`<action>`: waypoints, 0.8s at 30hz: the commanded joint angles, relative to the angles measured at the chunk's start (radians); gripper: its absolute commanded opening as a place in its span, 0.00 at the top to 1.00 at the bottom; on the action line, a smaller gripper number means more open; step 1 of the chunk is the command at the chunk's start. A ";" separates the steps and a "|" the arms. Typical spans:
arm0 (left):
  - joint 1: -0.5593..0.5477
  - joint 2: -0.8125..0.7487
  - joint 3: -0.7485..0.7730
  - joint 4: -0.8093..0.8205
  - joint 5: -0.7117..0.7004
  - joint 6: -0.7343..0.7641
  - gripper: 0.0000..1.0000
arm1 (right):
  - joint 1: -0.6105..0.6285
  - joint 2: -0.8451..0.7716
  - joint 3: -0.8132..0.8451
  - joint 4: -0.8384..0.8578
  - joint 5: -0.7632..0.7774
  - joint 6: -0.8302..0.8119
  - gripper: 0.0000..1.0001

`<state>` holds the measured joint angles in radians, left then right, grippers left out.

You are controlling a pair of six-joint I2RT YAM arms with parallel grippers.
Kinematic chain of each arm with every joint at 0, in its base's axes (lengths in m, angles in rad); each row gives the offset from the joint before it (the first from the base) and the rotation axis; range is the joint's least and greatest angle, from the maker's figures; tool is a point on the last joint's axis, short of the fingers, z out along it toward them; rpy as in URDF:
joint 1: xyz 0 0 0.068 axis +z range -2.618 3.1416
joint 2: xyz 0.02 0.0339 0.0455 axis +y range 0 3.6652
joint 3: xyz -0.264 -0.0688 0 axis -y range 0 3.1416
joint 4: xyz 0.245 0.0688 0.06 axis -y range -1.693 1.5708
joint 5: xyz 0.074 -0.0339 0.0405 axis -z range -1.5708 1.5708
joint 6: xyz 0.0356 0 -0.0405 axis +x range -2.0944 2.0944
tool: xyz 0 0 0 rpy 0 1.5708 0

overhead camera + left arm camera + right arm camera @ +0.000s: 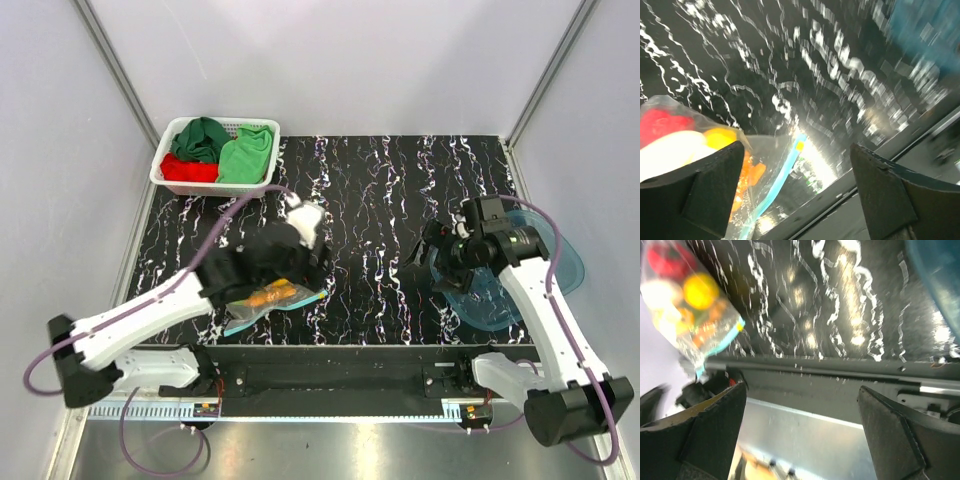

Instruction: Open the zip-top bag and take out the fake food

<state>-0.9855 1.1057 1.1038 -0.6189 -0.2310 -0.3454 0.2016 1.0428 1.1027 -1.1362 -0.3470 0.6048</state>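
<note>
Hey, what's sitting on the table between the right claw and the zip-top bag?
Nothing. In the top view, only bare black marbled table lies between the right claw and the zip-top bag.

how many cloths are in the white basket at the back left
3: a dark green cloth at the back left of the basket, a light green cloth on its right side, and a red cloth at the front left. More may be hidden underneath.
</note>
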 commanded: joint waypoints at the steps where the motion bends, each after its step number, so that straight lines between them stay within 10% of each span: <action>1: -0.085 0.130 -0.001 -0.018 -0.159 0.114 0.18 | -0.004 0.014 -0.001 0.041 -0.148 -0.076 0.00; 10: -0.134 0.348 0.039 -0.033 -0.168 0.140 0.39 | -0.004 -0.073 -0.003 0.053 -0.158 -0.099 0.00; 24: -0.209 0.497 0.039 -0.108 -0.237 0.103 0.46 | -0.004 -0.148 -0.027 -0.017 -0.116 -0.122 0.00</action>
<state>-1.1923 1.5803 1.1156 -0.6971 -0.3920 -0.2173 0.2016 0.9245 1.0809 -1.1362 -0.4698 0.5041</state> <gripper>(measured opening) 0.571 0.994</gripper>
